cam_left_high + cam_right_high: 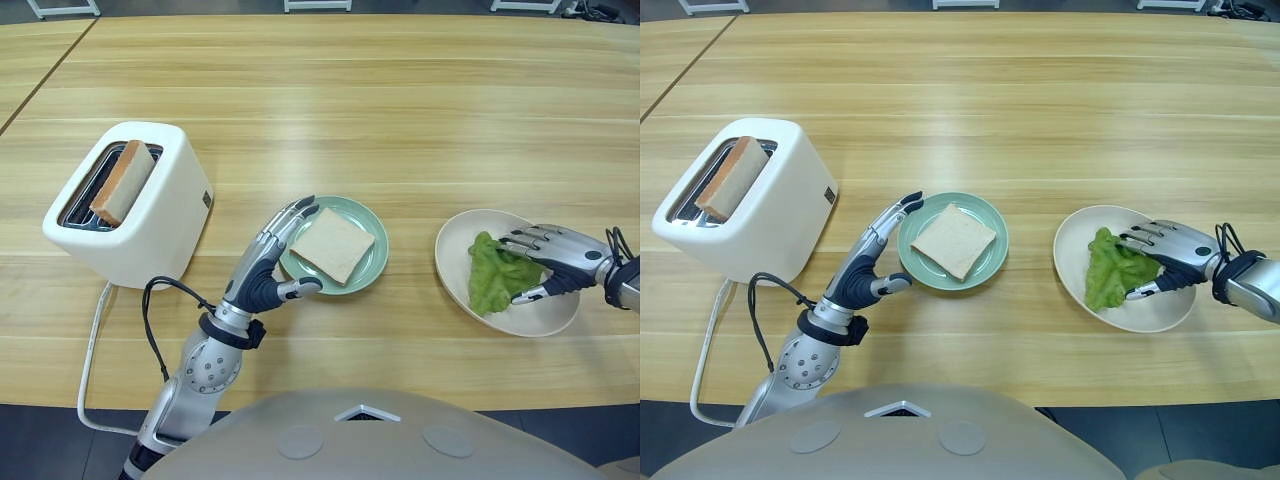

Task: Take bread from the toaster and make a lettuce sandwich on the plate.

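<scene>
Desk (400, 120): fills the frame and carries everything.
Toaster (160, 215): left of frame, tilted; we would steady it rather than tug it.
Bowl (455, 250): right of frame, holds the lettuce.
Plate (370, 225): centre, one slice already on it.
Left robot hand (265, 265): spread wide and holding nothing, just beside the plate's left rim.
Right robot hand (560, 258): at the lettuce's right edge in the bowl; we cannot tell whether it has clamped on.
Lettuce (492, 275): we judge it light, limp and easily torn; take it gently by an edge.
Toaster slice (123, 182): stands out of the slot; light, stiff, crumbly, so we would pinch its exposed top.
Plate slice (332, 245): lies flat, soft.
</scene>
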Controlling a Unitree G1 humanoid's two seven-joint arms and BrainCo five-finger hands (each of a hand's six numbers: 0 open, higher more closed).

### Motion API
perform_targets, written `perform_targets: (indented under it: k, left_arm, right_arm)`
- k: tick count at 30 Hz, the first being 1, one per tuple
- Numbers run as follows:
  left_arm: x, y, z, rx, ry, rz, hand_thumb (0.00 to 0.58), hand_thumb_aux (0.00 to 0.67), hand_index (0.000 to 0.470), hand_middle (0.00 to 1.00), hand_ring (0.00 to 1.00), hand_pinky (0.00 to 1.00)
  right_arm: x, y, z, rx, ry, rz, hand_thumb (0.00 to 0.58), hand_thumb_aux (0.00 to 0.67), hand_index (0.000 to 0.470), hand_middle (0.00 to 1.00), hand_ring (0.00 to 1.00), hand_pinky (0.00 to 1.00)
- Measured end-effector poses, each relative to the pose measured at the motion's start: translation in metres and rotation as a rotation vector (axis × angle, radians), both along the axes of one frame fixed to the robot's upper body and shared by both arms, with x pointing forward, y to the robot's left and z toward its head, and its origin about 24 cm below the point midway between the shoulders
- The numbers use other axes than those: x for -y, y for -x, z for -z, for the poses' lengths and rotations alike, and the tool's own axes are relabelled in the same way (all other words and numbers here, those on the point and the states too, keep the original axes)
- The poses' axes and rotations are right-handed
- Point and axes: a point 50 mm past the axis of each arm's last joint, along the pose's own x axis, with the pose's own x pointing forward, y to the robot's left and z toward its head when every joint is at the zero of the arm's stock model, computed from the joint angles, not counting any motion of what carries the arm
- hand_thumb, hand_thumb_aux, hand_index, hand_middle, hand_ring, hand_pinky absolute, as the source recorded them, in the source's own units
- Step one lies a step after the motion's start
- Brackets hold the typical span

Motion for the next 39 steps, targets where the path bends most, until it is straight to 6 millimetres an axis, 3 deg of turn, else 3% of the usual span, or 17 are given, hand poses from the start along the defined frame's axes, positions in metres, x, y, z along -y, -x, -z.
perform_targets:
  k: [1, 2, 3, 17, 21, 24, 31, 37, 39]
  left_arm:
    - [-0.001, 0.0, 0.0, 0.0, -0.001, -0.004, 0.0, 0.0, 0.0, 0.0, 0.0, 0.0]
    - [-0.001, 0.0, 0.0, 0.0, -0.002, -0.006, 0.0, 0.0, 0.0, 0.0, 0.0, 0.0]
    - [-0.002, 0.0, -0.001, 0.001, -0.005, -0.007, 0.0, 0.0, 0.0, 0.0, 0.0, 0.0]
    - [-0.006, 0.001, -0.001, -0.002, -0.012, -0.021, 0.0, 0.0, 0.0, 0.0, 0.0, 0.0]
    - [-0.007, 0.001, -0.001, 0.0, -0.008, -0.026, 0.0, 0.0, 0.0, 0.0, 0.0, 0.0]
    - [-0.007, 0.001, -0.002, 0.003, -0.001, -0.031, 0.0, 0.0, 0.0, 0.0, 0.0, 0.0]
    - [-0.009, -0.003, -0.001, 0.01, 0.017, -0.049, 0.0, 0.0, 0.0, 0.0, 0.0, 0.0]
    - [-0.009, -0.008, -0.001, 0.024, 0.027, -0.046, 0.0, 0.0, 0.0, 0.0, 0.0, 0.0]
    - [-0.008, -0.009, 0.0, 0.024, 0.033, -0.047, 0.0, 0.0, 0.0, 0.0, 0.0, 0.0]
  right_arm:
    - [-0.002, -0.001, 0.0, 0.011, -0.006, -0.011, 0.534, 0.481, 0.337, 0.0, 0.0, 0.0]
    - [-0.004, -0.003, -0.001, 0.023, -0.01, -0.022, 0.579, 0.641, 0.45, 0.0, 0.0, 0.0]
    - [-0.006, -0.005, -0.001, 0.035, -0.013, -0.034, 0.58, 0.67, 0.47, 0.0, 0.0, 0.0]
    - [-0.021, -0.01, -0.003, 0.094, -0.099, -0.086, 0.58, 0.67, 0.47, 0.0, 0.0, 0.0]
    - [-0.028, -0.016, -0.013, 0.17, -0.158, -0.104, 0.58, 0.67, 0.47, 0.0, 0.0, 0.0]
    - [-0.042, -0.025, -0.035, 0.277, -0.258, -0.137, 0.58, 0.67, 0.47, 0.0, 0.0, 0.0]
    - [-0.105, -0.057, -0.07, 0.359, -0.405, -0.33, 0.58, 0.67, 0.47, 0.0, 0.0, 0.0]
    - [-0.184, -0.083, -0.064, 0.28, -0.518, -0.52, 0.58, 0.67, 0.47, 0.0, 0.0, 0.0]
    - [-0.195, -0.088, -0.061, 0.26, -0.537, -0.529, 0.58, 0.67, 0.47, 0.0, 0.0, 0.0]
